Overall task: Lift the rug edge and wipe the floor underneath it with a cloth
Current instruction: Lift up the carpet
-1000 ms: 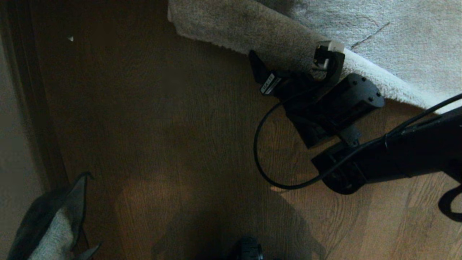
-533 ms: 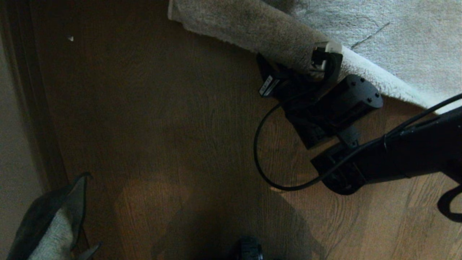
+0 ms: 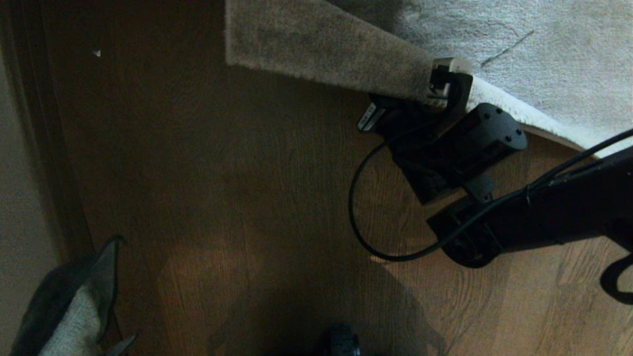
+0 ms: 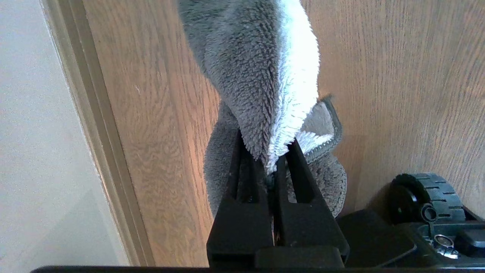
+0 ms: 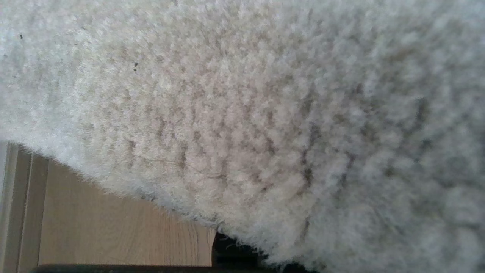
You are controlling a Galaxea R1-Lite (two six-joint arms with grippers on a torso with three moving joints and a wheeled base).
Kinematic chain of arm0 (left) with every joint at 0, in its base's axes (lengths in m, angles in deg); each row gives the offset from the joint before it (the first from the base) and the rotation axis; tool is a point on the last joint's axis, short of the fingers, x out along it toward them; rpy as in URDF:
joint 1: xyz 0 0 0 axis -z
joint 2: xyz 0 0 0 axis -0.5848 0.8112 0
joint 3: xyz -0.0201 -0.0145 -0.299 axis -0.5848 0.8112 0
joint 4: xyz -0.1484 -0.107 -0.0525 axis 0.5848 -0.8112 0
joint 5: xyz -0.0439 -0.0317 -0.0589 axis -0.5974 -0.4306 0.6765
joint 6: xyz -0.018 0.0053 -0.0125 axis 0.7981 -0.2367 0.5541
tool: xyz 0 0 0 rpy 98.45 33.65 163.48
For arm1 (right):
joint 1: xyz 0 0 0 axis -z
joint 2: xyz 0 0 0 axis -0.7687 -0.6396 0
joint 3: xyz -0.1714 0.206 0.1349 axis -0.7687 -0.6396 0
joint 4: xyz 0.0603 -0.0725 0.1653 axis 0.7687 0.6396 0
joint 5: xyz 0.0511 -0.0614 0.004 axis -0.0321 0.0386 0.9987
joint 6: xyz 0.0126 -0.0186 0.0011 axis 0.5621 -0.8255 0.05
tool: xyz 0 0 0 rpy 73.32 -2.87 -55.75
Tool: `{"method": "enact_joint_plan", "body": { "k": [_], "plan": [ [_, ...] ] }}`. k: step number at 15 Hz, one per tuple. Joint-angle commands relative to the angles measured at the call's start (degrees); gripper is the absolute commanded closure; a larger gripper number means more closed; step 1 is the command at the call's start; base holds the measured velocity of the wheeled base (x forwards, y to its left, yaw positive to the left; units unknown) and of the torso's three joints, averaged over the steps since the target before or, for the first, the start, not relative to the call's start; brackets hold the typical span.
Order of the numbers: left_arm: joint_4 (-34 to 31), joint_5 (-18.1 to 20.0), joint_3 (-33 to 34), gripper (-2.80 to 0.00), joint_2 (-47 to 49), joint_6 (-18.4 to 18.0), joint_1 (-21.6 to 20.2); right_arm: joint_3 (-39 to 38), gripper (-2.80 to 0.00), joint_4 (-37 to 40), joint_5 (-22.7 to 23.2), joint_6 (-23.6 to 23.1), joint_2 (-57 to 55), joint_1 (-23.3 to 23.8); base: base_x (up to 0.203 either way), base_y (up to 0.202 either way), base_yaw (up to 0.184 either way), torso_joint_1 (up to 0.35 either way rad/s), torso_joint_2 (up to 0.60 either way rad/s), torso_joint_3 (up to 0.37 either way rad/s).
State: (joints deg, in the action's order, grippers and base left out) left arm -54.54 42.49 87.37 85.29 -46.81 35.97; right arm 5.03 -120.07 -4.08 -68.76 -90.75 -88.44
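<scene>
The right claw [image 3: 420, 101] is closed on the rug edge [image 3: 321, 54], its fingers hidden in the pile, and the rug's border runs away from it toward the square corner and also back past the wrist. In the right wrist view the plush rug fills nearly everything just ahead of the claw, with a strip of the floor [image 3: 222, 198] beside it. The left claw [image 4: 276, 163] is clamped tight on the cloth [image 4: 261, 76], which drapes forward from its tips over the wooden planks, near a pale baseboard [image 4: 94, 125].
</scene>
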Motion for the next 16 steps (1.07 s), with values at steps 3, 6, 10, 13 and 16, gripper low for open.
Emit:
{"method": "enact_joint_plan", "body": {
  "k": [3,6,10,13,16],
  "plan": [
    [0.0,0.0,0.0,0.0,0.0,0.0,0.0,0.0,0.0,-0.6,-2.8,0.1,0.2,0.0,0.0,0.0,0.0,0.0,0.0,0.0],
    [0.0,0.0,0.0,0.0,0.0,0.0,0.0,0.0,0.0,-0.2,-5.9,3.3,1.9,0.0,0.0,0.0,0.0,0.0,0.0,0.0],
    [0.0,0.0,0.0,0.0,0.0,0.0,0.0,-1.6,0.0,-0.1,-7.2,4.8,4.5,0.6,0.0,0.0,0.0,0.0,0.0,0.0],
    [0.0,0.0,0.0,0.0,0.0,0.0,0.0,-2.1,0.0,-0.1,-7.1,5.6,6.0,1.0,0.0,0.0,0.0,0.0,0.0,0.0],
    [0.0,0.0,0.0,0.0,0.0,0.0,0.0,-3.7,0.0,-0.2,-7.2,7.6,8.2,1.5,0.0,0.0,0.0,0.0,0.0,0.0]
  ]
}}
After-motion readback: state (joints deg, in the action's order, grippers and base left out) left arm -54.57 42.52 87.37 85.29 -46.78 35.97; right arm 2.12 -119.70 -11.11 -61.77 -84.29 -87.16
